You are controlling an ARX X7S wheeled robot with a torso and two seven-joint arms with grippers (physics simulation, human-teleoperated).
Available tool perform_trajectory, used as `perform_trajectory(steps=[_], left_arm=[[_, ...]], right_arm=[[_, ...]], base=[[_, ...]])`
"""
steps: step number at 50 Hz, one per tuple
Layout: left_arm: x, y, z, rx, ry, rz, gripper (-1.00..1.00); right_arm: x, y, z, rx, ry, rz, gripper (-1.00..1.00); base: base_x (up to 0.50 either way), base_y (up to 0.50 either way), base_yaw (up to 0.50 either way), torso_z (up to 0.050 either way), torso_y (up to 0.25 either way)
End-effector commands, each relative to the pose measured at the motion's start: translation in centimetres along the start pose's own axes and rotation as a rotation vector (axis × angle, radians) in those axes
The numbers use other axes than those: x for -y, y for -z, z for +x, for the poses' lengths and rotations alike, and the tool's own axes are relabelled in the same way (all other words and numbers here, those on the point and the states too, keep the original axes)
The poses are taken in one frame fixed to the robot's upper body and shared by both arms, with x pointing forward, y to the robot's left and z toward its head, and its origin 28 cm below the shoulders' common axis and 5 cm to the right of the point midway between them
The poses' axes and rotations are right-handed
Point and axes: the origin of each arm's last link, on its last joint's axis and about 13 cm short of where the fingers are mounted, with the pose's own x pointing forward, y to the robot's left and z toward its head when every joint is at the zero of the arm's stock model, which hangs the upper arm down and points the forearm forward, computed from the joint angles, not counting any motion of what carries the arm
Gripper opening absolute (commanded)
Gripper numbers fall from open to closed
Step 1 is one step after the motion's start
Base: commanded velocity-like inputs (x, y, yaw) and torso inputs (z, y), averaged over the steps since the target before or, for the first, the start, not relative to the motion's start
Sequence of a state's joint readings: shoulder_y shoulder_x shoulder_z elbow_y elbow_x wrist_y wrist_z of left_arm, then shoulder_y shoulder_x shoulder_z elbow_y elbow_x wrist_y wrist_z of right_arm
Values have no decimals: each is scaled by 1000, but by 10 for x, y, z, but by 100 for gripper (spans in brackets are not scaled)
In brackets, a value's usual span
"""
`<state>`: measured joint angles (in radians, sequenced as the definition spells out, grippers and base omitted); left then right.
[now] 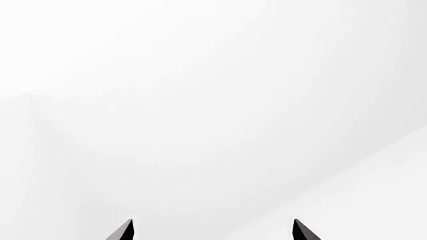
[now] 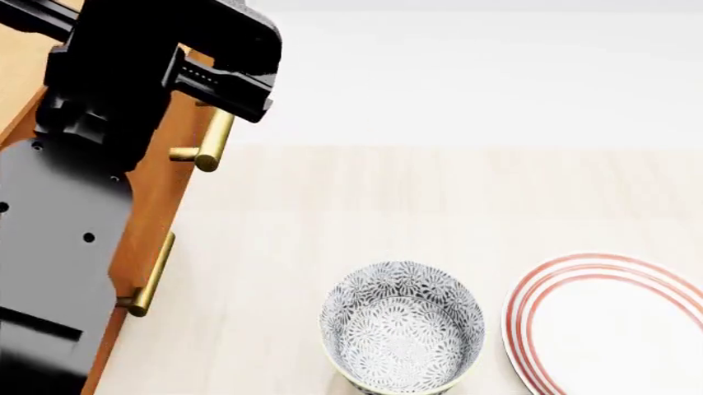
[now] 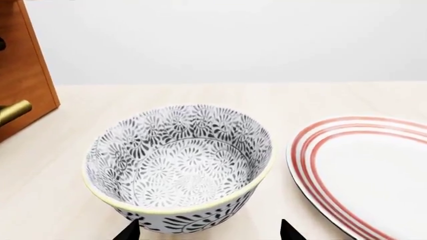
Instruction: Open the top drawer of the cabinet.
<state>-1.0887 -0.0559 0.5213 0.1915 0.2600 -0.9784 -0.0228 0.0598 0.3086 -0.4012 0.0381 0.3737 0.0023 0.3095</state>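
The orange-brown cabinet (image 2: 165, 189) stands at the left edge of the head view, its front facing right. Two brass bar handles show on it: a thicker, nearer one (image 2: 211, 138) that I take for the top drawer's, and a thinner one (image 2: 148, 281) further down. My black left arm (image 2: 66, 230) reaches over the cabinet and its wrist block covers the thicker handle's far end. In the left wrist view my left gripper (image 1: 213, 230) is open and faces only white wall. My right gripper (image 3: 210, 231) is open, low over the table just before a patterned bowl (image 3: 180, 160).
The patterned bowl (image 2: 401, 329) and a red-rimmed white plate (image 2: 615, 329) sit on the pale wooden table (image 2: 384, 206) to the right of the cabinet. The right wrist view shows the cabinet's corner (image 3: 27, 65) with a brass handle end (image 3: 13, 112).
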Motion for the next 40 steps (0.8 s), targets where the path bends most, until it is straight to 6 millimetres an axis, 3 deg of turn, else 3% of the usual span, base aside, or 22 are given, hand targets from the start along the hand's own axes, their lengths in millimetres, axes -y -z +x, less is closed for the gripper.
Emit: perform_trajectory(steps=[1,16,40], left_arm=[[-6,15,18,-73,-26,-49,100],[-4,36,30,-139,-32,-69,100],[-6,43,42,-215,12,-249,100]], right_arm=[[-1,-2,3,11,-3,7,100],[-1,-1,2,9,-7,8,100],[-2,-2,1,12,-13,5,100]], base=[[0,0,0,0,0],[0,0,0,0,0],[0,0,0,0,0]])
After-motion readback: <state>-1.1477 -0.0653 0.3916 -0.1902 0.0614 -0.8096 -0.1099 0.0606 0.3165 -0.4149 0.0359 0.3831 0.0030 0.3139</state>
